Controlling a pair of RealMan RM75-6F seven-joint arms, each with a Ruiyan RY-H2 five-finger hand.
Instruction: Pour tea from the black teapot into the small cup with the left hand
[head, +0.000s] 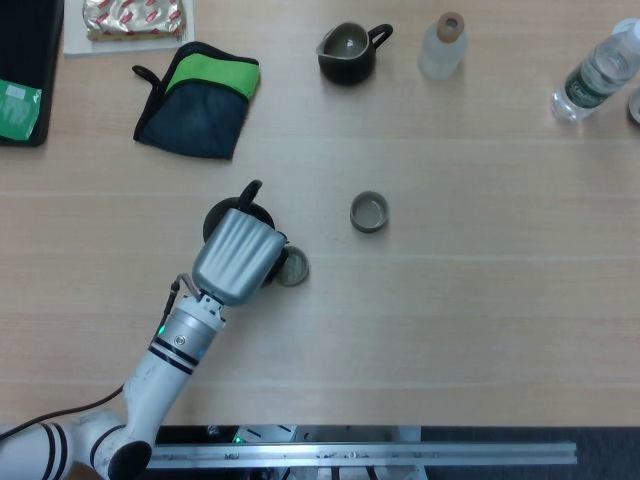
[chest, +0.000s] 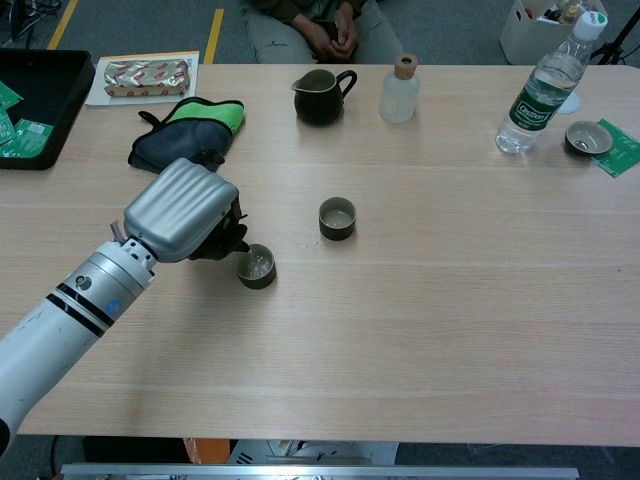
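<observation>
Light wood table (chest: 450, 300) fills both views; dark floor w/ a yellow line at the far edge in chest view. Your left hand (head: 236, 256) sits left of centre, its silver back shell covering most of the black teapot (head: 222, 215); the pot's handle pokes out beyond the shell in head view. Fingers are hidden under the shell, so the exact grip can't be read, but the hand is wrapped on the pot. Pot's spout side is just beside, approx. touching, the small cup (head: 293, 267), which stands upright on the table immediately right of the hand; chest view shows the same cup (chest: 256, 267) w/ a pale glint inside. A thin stream of liquid is flowing into the small cup. A second cup (chest: 337, 218) stands apart, further right and toward the far side. Along the far edge: dark pitcher (chest: 319, 96), clear corked bottle (chest: 400, 90), water bottle (chest: 541, 88). Green-and-dark cloth (chest: 187, 134) lies far-left, near a foil packet (chest: 142, 75) on white paper and a black tray (chest: 30, 110). Your right hand appears in neither view.
</observation>
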